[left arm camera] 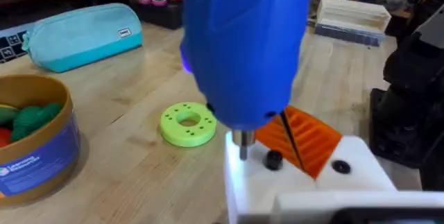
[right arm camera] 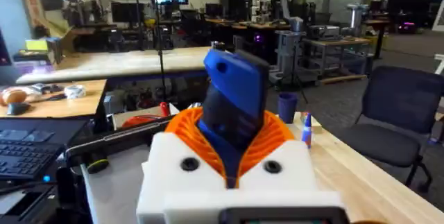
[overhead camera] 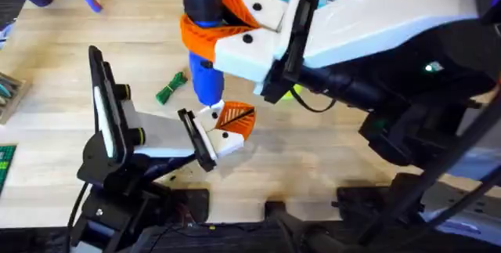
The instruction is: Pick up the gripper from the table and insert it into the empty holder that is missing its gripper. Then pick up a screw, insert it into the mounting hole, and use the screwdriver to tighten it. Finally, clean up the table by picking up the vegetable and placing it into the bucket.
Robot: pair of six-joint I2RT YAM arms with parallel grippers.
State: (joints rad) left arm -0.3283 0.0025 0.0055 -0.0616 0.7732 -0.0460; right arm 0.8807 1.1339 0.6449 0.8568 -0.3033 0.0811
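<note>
Right gripper (overhead camera: 205, 26): I see it pinching the screwdriver (overhead camera: 202, 18) upright, tip at the holder (overhead camera: 205, 137). Vegetable (overhead camera: 171, 88) lies mid-table (overhead camera: 63, 57). Bucket (left arm camera: 41, 175) nearby. Left gripper: shut.

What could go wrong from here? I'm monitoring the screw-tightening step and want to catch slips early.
The screwdriver, clamped in the right gripper, has its thin tip beside a black screw on the white block, so it may miss or cam out. Downward pressure could shift the gripper in the holder. The vegetable lies close by and could get swept.
</note>
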